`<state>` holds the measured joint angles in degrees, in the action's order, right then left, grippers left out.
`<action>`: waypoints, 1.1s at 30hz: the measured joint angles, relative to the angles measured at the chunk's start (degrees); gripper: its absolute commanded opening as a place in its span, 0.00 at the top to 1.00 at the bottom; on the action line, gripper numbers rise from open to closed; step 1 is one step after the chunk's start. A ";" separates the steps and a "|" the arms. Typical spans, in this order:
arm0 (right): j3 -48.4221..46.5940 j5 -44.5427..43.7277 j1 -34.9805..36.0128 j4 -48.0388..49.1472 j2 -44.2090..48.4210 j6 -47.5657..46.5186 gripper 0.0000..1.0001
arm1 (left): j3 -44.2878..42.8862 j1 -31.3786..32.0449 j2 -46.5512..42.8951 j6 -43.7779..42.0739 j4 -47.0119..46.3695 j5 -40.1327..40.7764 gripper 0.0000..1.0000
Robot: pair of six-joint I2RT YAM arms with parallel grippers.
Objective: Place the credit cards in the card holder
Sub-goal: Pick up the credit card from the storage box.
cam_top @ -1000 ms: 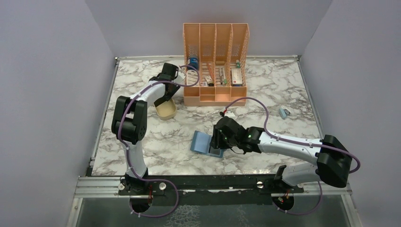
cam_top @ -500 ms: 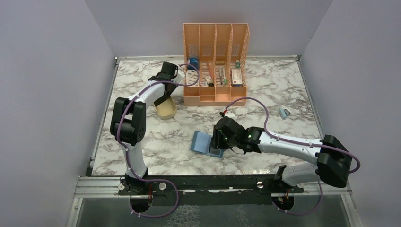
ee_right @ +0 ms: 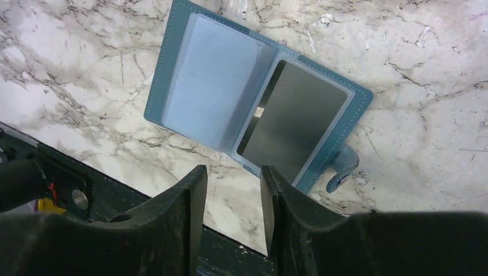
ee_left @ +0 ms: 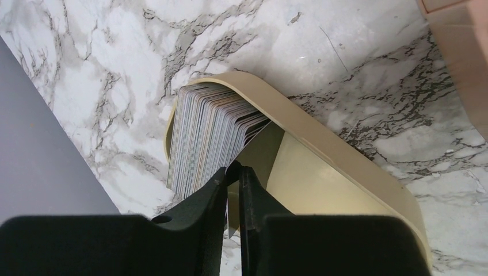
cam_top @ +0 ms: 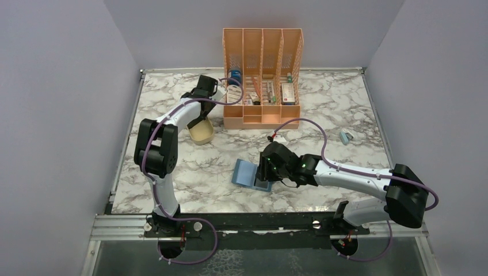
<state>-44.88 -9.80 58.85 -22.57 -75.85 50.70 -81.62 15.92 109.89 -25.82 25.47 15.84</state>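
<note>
The credit cards (ee_left: pixel 207 132) stand on edge as a thick stack at the back end of the beige tray (ee_left: pixel 345 155). My left gripper (ee_left: pixel 233 169) reaches into the tray (cam_top: pixel 205 137), its jaws pinched on one thin card (ee_left: pixel 232 215) at the end of the stack. The card holder (ee_right: pixel 207 86) lies open and flat on the marble, teal outside and light blue inside. A grey card (ee_right: pixel 299 129) sits in its right pocket. My right gripper (ee_right: pixel 233 169) hangs open over the holder's near edge (cam_top: pixel 246 172) with nothing between its fingers.
An orange slotted organiser (cam_top: pixel 262 75) with small items stands at the back centre, just right of the left gripper (cam_top: pixel 198 118). A small blue object (cam_top: pixel 346 137) lies at the right. Grey walls close in both sides of the table.
The left gripper's jaws have closed in the tray onto a card, and the left wrist shifted slightly. The right arm and the card holder have not moved.
</note>
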 measured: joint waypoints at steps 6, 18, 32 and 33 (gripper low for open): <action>0.00 0.00 0.00 0.00 0.02 -0.02 0.60 | -2.40 0.72 -0.24 2.43 4.92 -2.43 1.00; 0.00 -0.28 0.00 -0.35 4.13 -0.24 0.60 | -8.13 0.96 -4.92 10.84 14.08 -7.93 1.00; 3.54 -0.31 0.00 4.96 15.58 -2.62 0.61 | -0.35 0.70 -21.88 24.35 12.33 -31.54 1.00; 3.48 0.02 0.00 5.07 15.50 -2.97 0.61 | 0.79 0.66 -22.67 24.74 12.02 -33.86 1.00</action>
<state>-41.41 -9.78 58.85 -17.50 -60.36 47.72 -80.84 16.58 87.22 -1.08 37.50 -18.02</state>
